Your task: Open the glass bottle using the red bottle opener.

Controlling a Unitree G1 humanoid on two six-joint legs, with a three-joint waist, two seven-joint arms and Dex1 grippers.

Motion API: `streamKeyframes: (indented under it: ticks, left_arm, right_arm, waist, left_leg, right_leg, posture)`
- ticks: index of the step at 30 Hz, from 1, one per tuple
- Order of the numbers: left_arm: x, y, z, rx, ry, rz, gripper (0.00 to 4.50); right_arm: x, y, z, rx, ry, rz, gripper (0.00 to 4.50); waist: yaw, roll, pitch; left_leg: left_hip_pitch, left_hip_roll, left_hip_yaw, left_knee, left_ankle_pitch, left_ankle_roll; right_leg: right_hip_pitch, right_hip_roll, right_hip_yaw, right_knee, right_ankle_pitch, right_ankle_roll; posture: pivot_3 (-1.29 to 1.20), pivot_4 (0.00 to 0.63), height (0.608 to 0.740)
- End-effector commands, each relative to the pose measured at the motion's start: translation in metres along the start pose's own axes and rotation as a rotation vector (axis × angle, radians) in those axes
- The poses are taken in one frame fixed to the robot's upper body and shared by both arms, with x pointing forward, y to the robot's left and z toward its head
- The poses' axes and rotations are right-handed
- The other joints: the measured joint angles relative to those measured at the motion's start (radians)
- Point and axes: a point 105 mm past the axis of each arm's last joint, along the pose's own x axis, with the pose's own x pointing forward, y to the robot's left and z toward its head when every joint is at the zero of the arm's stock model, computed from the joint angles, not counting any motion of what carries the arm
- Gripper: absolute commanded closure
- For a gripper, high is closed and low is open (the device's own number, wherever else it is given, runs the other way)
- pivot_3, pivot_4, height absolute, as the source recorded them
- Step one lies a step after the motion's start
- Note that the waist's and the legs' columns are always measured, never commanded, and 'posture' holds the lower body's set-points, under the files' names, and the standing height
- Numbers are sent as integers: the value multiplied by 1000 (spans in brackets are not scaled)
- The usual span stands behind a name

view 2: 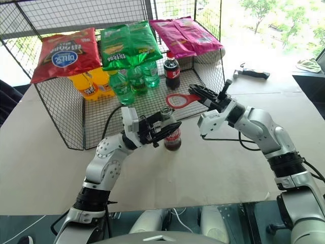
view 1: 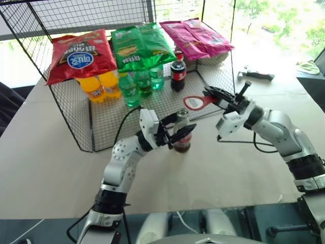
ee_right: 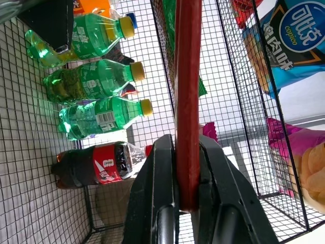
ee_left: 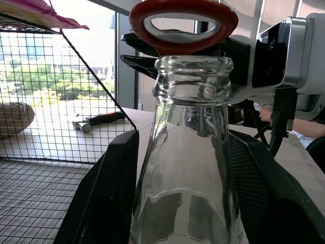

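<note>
The glass bottle (view 1: 183,145) stands on the table in front of the wire rack, with dark drink and a red label low down. My left gripper (view 1: 177,132) is shut on its neck and shoulder, one black finger (ee_left: 109,193) on each side. In the left wrist view the bottle's bare glass rim (ee_left: 193,71) shows. The red bottle opener (view 1: 195,102) hangs just above and slightly behind the bottle's mouth, apart from it, its oval ring (ee_left: 183,23) level. My right gripper (view 1: 209,96) is shut on the opener's handle (ee_right: 188,101).
A wire rack (view 1: 76,122) behind the bottle carries chip bags (view 1: 78,56) on top, with green bottles (view 1: 139,84), orange bottles (view 1: 99,86) and a plastic cola bottle (view 1: 177,73) below. A dark tool (view 1: 256,75) lies far right on the table.
</note>
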Motion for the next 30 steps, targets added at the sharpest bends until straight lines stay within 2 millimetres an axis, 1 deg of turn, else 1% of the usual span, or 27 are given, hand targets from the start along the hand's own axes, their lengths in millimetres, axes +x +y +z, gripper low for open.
streamKeyframes:
  ticks: [1, 3, 6, 8, 10, 13, 16, 17, 18, 20, 21, 28, 30]
  left_arm:
    - [0, 0, 0, -4, 0, 1, 2469]
    - [0, 0, 2, -6, -11, -2, 2469]
    - [0, 0, 4, -7, -17, 1, 2469]
    - [0, 0, 5, -11, -18, 2, 2469]
    - [-1, 0, 5, -17, -19, 1, 2469]
    - [-1, -1, 5, -26, -19, -6, 2469]
    - [-1, -1, 6, -29, -20, -10, 2469]
    - [-1, -1, 7, -31, -21, -10, 1423]
    - [-1, -2, 7, -32, -21, -11, 1107]
    - [-1, -2, 7, -35, -21, -11, 249]
    - [-1, -2, 7, -37, -22, -11, 61]
    - [-4, -5, 7, -31, -20, -18, 61]
    - [-10, -9, 8, -30, -6, -37, 61]
  right_arm:
    - [-2, -16, 0, 28, 3, -87, 4500]
    - [-2, -15, 0, 77, 9, -107, 4500]
    - [-2, -8, 0, 244, 27, -142, 4500]
    - [-2, 0, 1, 359, 39, -147, 4500]
    - [-1, 9, 7, 431, 32, -113, 4500]
    - [0, 18, 15, 561, 30, -101, 4500]
    - [-1, 25, 17, 716, 50, -117, 4500]
    - [-2, 26, 17, 762, 60, -129, 4500]
    - [-2, 26, 16, 798, 72, -143, 4500]
    - [-3, 28, 15, 847, 92, -157, 4500]
    - [-3, 28, 14, 862, 101, -164, 4500]
    - [-9, 32, 6, 910, 154, -179, 4500]
    - [-13, 39, 1, 1025, 198, -188, 4500]
  waist:
    - [0, 0, 0]
    - [0, 0, 0]
    - [0, 0, 0]
    - [0, 0, 0]
    - [0, 0, 0]
    - [0, 0, 0]
    - [0, 0, 0]
    - [0, 0, 0]
    - [1, 0, 0]
    - [1, 0, 0]
    - [1, 0, 0]
    - [0, 0, 0]
    - [0, 0, 0]
  left_leg:
    - [0, 0, 0, 0, 0, 0]
    - [0, 0, 0, 0, 0, 0]
    - [0, 0, 0, 0, 0, 0]
    - [0, 0, 0, 0, 0, 0]
    - [0, 0, 0, 0, 0, 0]
    - [0, 0, 0, 0, 0, 0]
    - [0, 1, -1, 0, 0, 0]
    - [0, 1, -1, 0, 0, 0]
    - [0, 1, -1, 0, 0, 0]
    - [0, 1, -1, 0, 0, 0]
    - [0, 1, -1, 0, 0, 0]
    - [0, 1, -1, 0, 0, 0]
    - [0, 1, -1, 0, 0, 0]
  right_leg:
    - [0, 0, 0, 0, 0, 0]
    - [0, 0, 0, 0, 0, 0]
    - [0, 0, 0, 0, 0, 0]
    - [0, 0, 0, 0, 0, 0]
    - [0, 0, 0, 0, 0, 0]
    - [0, 0, 0, 0, 0, 0]
    - [0, 0, 0, 0, 0, 0]
    - [0, 0, 0, 0, 0, 0]
    - [0, 0, 0, 0, 0, 0]
    - [0, 0, 0, 0, 0, 0]
    - [0, 0, 0, 0, 0, 0]
    - [-1, 0, 0, 0, 0, 0]
    - [-1, 0, 0, 0, 0, 0]
  posture:
    - [0, 150, 740]
    - [0, 150, 740]
    - [0, 150, 740]
    - [0, 150, 740]
    - [0, 150, 740]
    - [0, 150, 740]
    - [0, 150, 740]
    - [0, 150, 740]
    - [0, 150, 740]
    - [0, 150, 740]
    - [0, 150, 740]
    - [0, 150, 740]
    - [0, 150, 740]
